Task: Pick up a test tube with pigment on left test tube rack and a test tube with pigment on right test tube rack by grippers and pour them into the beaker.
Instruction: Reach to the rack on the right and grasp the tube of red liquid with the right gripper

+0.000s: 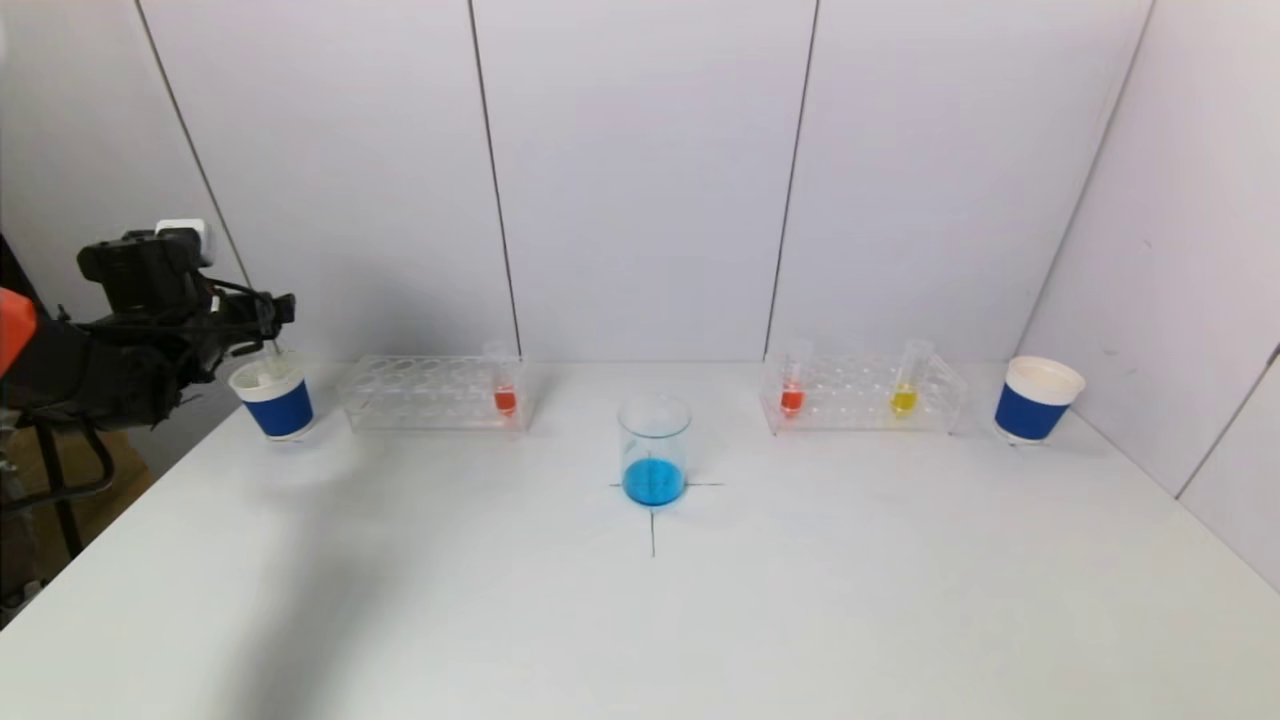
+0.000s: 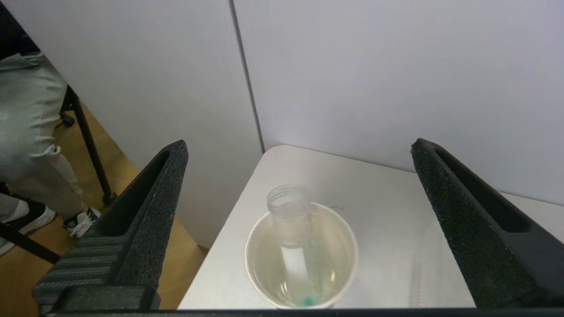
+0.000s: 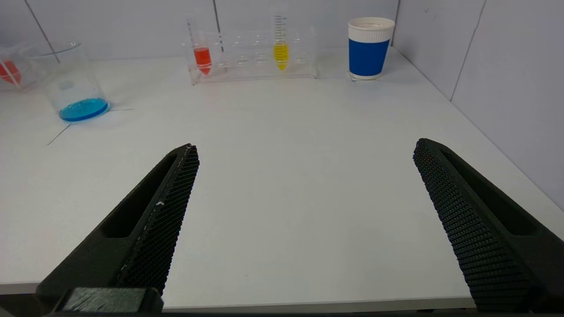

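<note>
Left pincer (image 2: 299,229) hangs spread apart over the far-left-corner cup (image 1: 272,398), emptied tube (image 2: 293,229) dropped inside. Lift straight up to clear it; the beaker (image 1: 654,450) sits mid-tabletop.

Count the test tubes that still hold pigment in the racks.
3: a red tube in the left rack, and a red tube and a yellow tube in the right rack.

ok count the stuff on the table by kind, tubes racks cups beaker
test tubes: 4 (red, red, yellow, emptied one in the left cup)
test tube racks: 2 (left, right)
paper cups: 2 (left, right)
beaker: 1
total: 9
</note>
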Motion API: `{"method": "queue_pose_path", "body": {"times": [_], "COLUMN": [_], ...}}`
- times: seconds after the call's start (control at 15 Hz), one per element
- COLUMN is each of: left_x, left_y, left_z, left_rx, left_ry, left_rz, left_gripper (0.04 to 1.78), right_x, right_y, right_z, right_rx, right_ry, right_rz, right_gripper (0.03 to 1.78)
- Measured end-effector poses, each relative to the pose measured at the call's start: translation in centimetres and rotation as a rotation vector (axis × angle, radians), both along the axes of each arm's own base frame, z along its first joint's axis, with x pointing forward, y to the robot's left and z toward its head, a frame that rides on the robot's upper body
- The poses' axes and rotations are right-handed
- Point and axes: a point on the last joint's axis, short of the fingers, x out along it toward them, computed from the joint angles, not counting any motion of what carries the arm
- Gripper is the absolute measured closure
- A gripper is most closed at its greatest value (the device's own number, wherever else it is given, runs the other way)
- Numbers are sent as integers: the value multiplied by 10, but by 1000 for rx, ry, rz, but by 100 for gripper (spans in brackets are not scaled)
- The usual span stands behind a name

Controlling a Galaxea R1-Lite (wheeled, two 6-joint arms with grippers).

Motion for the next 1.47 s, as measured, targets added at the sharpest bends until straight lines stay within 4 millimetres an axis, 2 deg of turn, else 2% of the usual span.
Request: {"method": "queue_pose_path", "body": {"times": [0.27,0.47,0.73,0.93,1.07,1.2,1.47], "left_x": [-48,-105,-191,-249,-285,-318,-371], "left_y": [-24,-43,-68,-86,-94,-98,-103], "left_z": [53,83,103,106,102,91,68], "left_rx": [2,9,15,3,-3,-5,-9], "left_ry": [-29,-56,-88,-78,-63,-53,-50], "left_rz": [-40,-60,-106,-182,-218,-237,-279], "left_gripper": [6,6,6,6,6,6,6], "right_x": [0,0,0,0,0,0,0], "right_y": [0,0,0,0,0,0,0], "right_z": [0,0,0,0,0,0,0], "right_rx": [0,0,0,0,0,0,0], "right_ry": [0,0,0,0,0,0,0], "right_rz": [0,0,0,0,0,0,0], "right_gripper": [4,4,4,4,4,4,4]}}
